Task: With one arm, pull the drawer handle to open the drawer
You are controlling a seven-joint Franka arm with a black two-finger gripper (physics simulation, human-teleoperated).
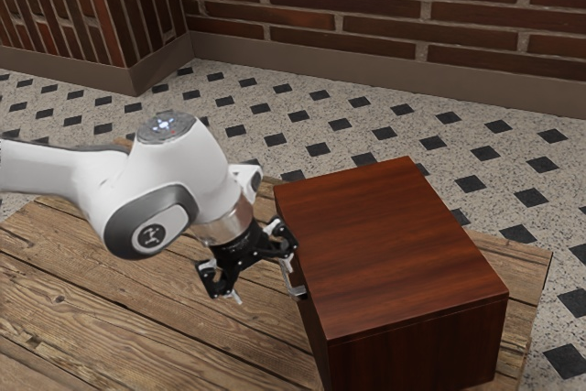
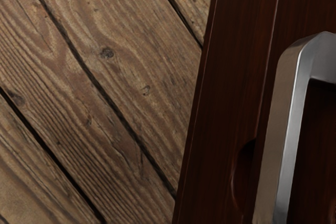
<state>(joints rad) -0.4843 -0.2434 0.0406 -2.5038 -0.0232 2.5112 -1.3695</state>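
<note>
The step in hand is the approach to the grasp; pulling has not begun. The gripper hangs low over the table with its two black fingers apart and closed on nothing. Its open mouth is turned toward the front face of the drawer cabinet.

The drawer handle, a slim silver bar, sits just ahead of the fingertips and off toward the finger nearer the cabinet, not squarely between the two. Whether that finger already brushes the bar I cannot tell.

From the hand's own camera the handle is very close. It stands proud of the dark drawer front with a gap behind it, and it lies off to one side of the hand's line rather than centred under it. The table planks lie on the handle's other side.

As far as I can judge the drawer looks flush with the cabinet, so nothing has been opened yet.

The next move, as I read it, calls for a small sideways correction to bring the bar between both fingers. After that the hand needs a short advance so the pads reach past the bar (the gap behind it gives room). Then the fingers should close firmly, and the pull should run straight back, away from the cabinet face. A skewed pull could make the fingers slip off so thin a bar.
</note>
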